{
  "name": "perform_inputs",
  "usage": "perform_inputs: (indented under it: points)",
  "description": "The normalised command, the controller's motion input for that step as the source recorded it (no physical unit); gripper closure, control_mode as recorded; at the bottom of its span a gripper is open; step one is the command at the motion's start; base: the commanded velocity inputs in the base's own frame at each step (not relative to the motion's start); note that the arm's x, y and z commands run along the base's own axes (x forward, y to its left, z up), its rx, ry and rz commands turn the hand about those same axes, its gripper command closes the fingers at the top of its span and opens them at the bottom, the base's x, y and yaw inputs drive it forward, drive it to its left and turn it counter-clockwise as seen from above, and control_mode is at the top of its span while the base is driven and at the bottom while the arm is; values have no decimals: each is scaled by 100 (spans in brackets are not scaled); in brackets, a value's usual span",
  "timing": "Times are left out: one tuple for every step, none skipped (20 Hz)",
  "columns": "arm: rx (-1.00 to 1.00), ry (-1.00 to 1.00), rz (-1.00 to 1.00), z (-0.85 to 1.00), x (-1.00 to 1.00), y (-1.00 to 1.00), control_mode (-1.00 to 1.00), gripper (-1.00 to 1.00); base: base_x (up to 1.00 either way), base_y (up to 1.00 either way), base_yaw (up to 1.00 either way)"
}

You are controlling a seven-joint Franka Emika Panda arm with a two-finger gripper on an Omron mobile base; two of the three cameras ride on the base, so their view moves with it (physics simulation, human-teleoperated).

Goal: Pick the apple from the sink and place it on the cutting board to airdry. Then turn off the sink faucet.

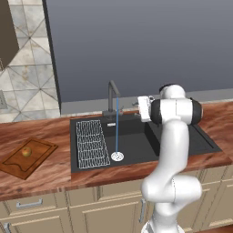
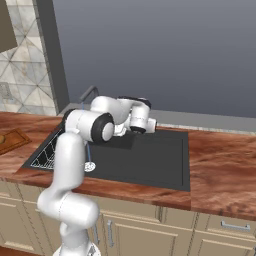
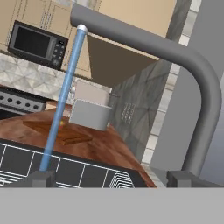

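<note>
The apple [image 1: 27, 151] lies on the reddish-brown cutting board [image 1: 20, 163], on the counter left of the black sink [image 1: 136, 141]. The sink faucet [image 1: 111, 96] stands behind the basin, and a blue stream of water falls from its spout. My gripper [image 1: 138, 109] hovers over the back of the basin, just right of the faucet base. In the hand view the gripper [image 3: 111, 178] is open and holds nothing, and its fingertips [image 3: 40, 177] stand wide apart. The faucet [image 3: 192, 74] arches close in front, its neck by the right fingertip. The cutting board [image 3: 72, 136] lies beyond.
A white wire rack [image 1: 91, 143] lies in the sink's left part and a white round drain strainer [image 1: 117, 156] sits under the stream. A grey box [image 3: 89, 114] stands on the counter past the board. The wall rises right behind the faucet.
</note>
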Motion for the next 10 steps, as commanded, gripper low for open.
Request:
perform_inputs:
  points:
    - [0, 0, 0, 0, 12, 2, -100, -100, 0, 0, 0]
    - [0, 0, 0, 0, 12, 2, -100, -100, 0, 0, 0]
    - [0, 0, 0, 0, 11, 4, -100, -100, 0, 0, 0]
    - [0, 0, 0, 0, 12, 5, -100, -100, 0, 0, 0]
    - [0, 0, 0, -1, 12, 7, -100, -100, 0, 0, 0]
    - [0, 0, 0, -1, 11, 8, -100, -100, 0, 0, 0]
    - [0, 0, 0, -2, 12, 8, -100, -100, 0, 0, 0]
    - [0, 1, 0, -3, 13, 9, -100, -100, 0, 0, 0]
    - [0, 1, 0, -3, 13, 10, -100, -100, 0, 0, 0]
    - [0, 2, 0, -2, 14, 9, -100, -100, 0, 0, 0]
